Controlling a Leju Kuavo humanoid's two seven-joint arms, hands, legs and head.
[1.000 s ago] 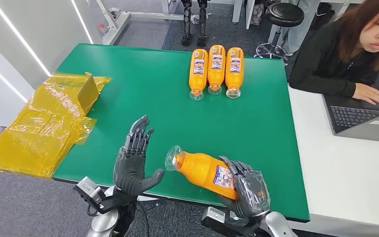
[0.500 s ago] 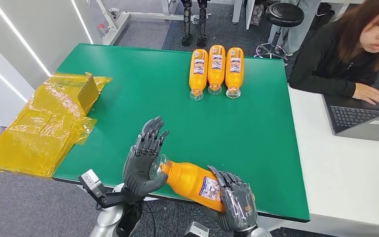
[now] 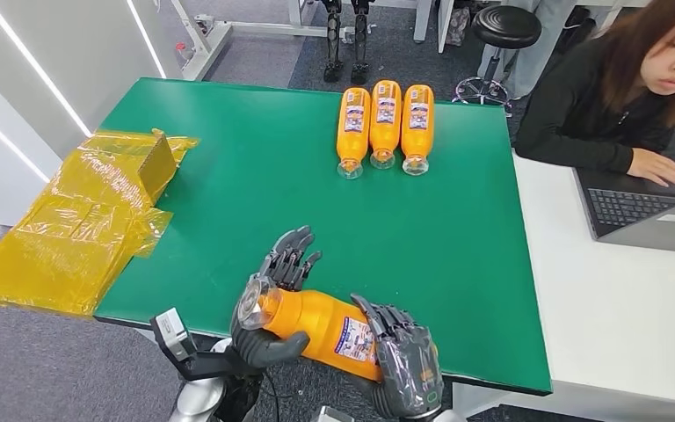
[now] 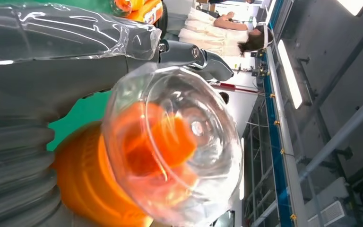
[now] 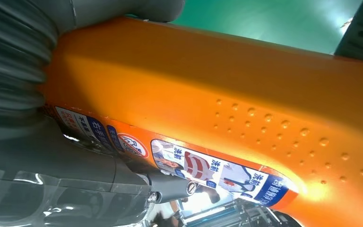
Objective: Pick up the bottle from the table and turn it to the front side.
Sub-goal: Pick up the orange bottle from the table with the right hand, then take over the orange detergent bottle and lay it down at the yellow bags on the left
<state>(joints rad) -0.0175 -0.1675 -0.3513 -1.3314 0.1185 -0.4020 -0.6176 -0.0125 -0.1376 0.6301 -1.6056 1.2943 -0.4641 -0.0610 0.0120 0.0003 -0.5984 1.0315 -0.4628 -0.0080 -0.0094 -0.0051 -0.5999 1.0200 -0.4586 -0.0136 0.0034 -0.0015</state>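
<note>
1. Bottle (image 3: 321, 323) first: it lies sideways up off the green table (image 3: 228, 158), at the near edge, with both of my hands on it.
2. My right hand (image 3: 402, 367) wraps the label end tight. I think it should do the turning, slowly.
3. My left hand (image 3: 268, 303) cups the clear cap end, thumb under, fingers (image 3: 292, 257) partly spread. I would close them a bit, so the bottle cannot slip.
4. The label (image 3: 352, 340) faces partly up. I would roll until it faces me.
5. Far off lie three bottles (image 3: 385, 123) with labels up. That is how mine should look.
</note>
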